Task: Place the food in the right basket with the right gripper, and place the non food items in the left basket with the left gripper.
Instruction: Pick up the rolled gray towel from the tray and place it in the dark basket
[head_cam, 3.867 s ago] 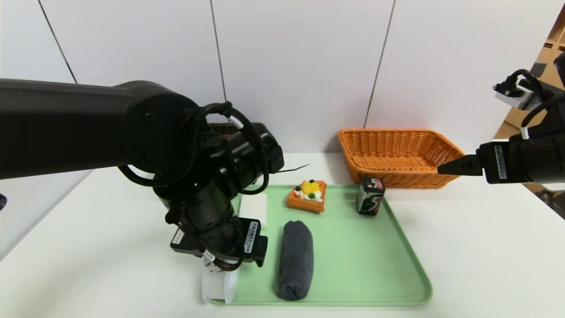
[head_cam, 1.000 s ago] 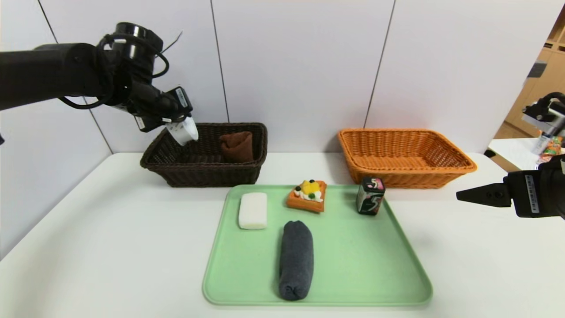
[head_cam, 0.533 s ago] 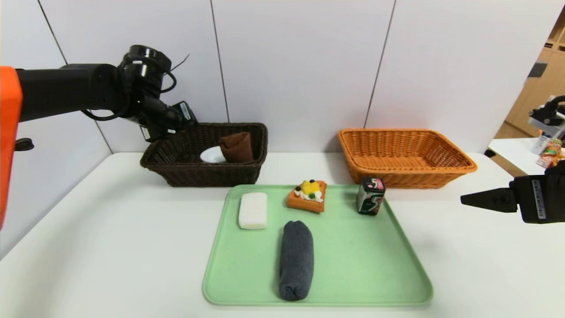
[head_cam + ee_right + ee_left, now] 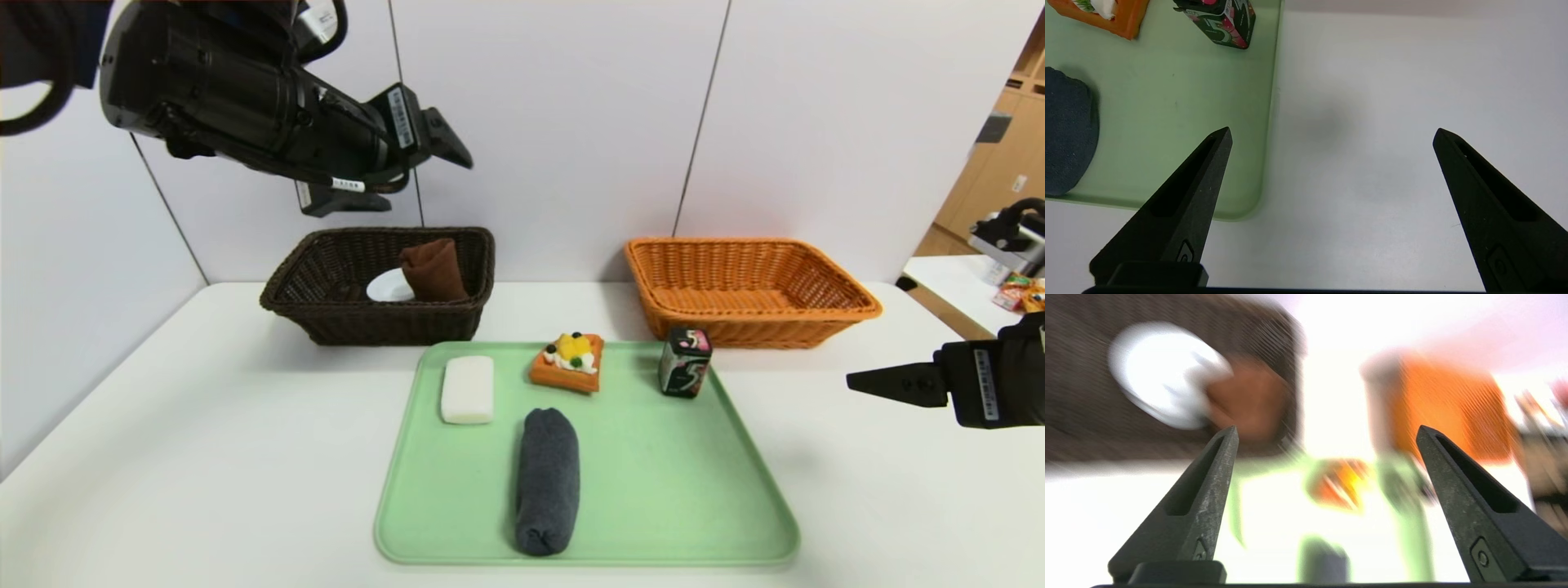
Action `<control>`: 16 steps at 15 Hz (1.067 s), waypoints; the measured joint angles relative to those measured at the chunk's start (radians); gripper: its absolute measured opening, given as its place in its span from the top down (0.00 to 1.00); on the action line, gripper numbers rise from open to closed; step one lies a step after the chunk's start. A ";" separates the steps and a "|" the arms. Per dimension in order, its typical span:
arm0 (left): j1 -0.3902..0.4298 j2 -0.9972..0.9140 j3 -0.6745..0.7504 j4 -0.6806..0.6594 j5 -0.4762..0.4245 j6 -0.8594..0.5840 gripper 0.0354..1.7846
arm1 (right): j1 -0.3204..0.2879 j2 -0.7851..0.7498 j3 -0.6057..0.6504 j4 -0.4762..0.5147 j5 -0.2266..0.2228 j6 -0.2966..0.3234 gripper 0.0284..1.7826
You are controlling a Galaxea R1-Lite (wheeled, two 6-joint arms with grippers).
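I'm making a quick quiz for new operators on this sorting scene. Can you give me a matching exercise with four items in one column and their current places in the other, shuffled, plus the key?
Items:
1. white dish
2. grey rolled towel
3. gum box
4. right gripper

Places:
A. over the bare table, right of the green tray
B. front middle of the tray
C. inside the dark brown basket, beside the brown cloth
D. far right corner of the tray, before the orange basket

Pairs: 1-C, 2-B, 3-D, 4-A
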 joint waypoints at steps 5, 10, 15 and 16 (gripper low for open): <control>-0.309 -0.006 0.005 0.373 -0.021 -0.087 0.09 | 0.000 -0.001 0.034 -0.003 0.000 0.001 0.05; -0.447 0.163 0.001 0.444 0.077 -0.111 0.07 | 0.000 -0.001 0.049 -0.002 0.000 0.002 0.05; -0.478 0.319 -0.001 0.447 0.114 -0.104 0.06 | 0.001 -0.002 0.058 -0.003 0.000 -0.001 0.05; -0.477 0.347 -0.003 0.445 0.141 -0.100 0.06 | 0.005 -0.001 0.058 -0.003 0.000 -0.002 0.05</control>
